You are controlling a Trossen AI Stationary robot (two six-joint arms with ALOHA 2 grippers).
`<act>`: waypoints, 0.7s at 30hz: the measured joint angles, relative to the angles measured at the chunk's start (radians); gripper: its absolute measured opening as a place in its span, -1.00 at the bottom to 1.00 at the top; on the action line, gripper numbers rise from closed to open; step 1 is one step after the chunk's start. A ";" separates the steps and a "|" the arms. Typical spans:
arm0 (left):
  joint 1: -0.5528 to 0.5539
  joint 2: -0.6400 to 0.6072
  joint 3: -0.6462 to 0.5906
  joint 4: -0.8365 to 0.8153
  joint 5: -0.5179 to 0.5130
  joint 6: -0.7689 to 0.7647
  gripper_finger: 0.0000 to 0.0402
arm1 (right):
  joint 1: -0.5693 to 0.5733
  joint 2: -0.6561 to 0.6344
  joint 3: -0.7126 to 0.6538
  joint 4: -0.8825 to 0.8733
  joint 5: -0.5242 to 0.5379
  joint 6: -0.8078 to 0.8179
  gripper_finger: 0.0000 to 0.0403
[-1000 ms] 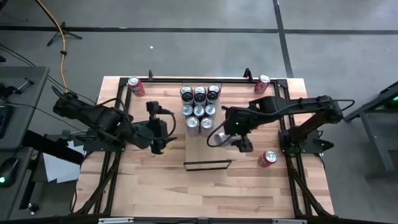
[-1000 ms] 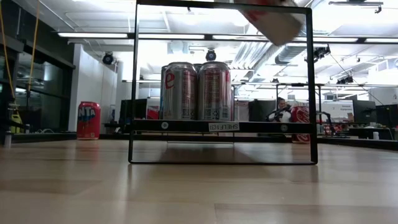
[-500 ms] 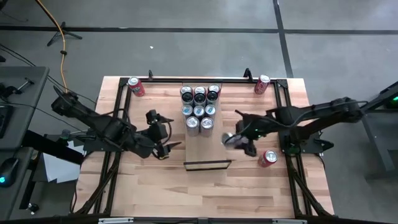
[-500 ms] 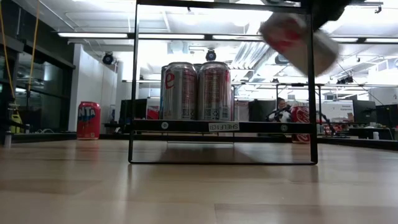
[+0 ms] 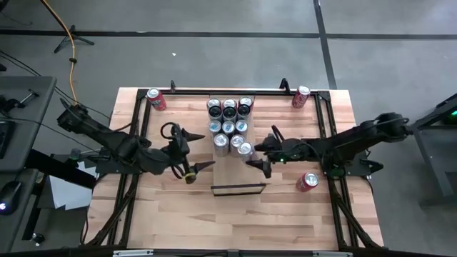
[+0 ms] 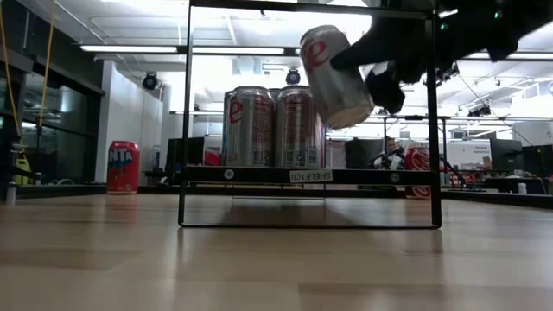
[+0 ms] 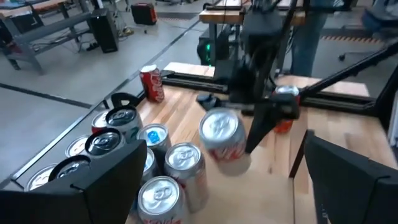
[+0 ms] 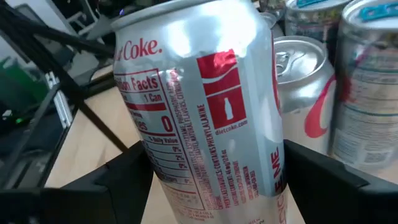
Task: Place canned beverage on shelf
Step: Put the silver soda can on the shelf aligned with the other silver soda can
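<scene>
Over the shelf (image 5: 238, 175), beside the standing cans (image 5: 228, 123), the right end effector (image 5: 251, 153) grips a silver can (image 5: 245, 149) tilted, apparently lining up the next slot, while the left end effector (image 5: 187, 152) waits wide open nearby.

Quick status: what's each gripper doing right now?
Left gripper: open, holding nothing, beside the shelf.
Right gripper: closed on a silver can, tilted, above the shelf.
</scene>
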 joint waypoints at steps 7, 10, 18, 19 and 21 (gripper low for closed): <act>0.000 -0.039 0.000 0.056 0.003 0.000 0.89 | 0.003 0.166 -0.009 0.137 -0.006 -0.008 0.51; 0.000 -0.055 0.000 0.058 0.003 0.000 0.89 | 0.004 0.223 -0.008 0.199 -0.006 -0.008 0.51; 0.000 -0.076 0.001 0.077 0.004 0.000 0.89 | 0.009 0.304 -0.005 0.275 -0.011 -0.011 0.51; 0.000 -0.077 0.001 0.076 0.003 0.001 0.89 | 0.009 0.311 -0.004 0.277 -0.010 -0.002 0.51; 0.001 -0.076 0.001 0.074 0.004 0.001 0.89 | 0.009 0.318 -0.003 0.280 -0.010 0.015 0.51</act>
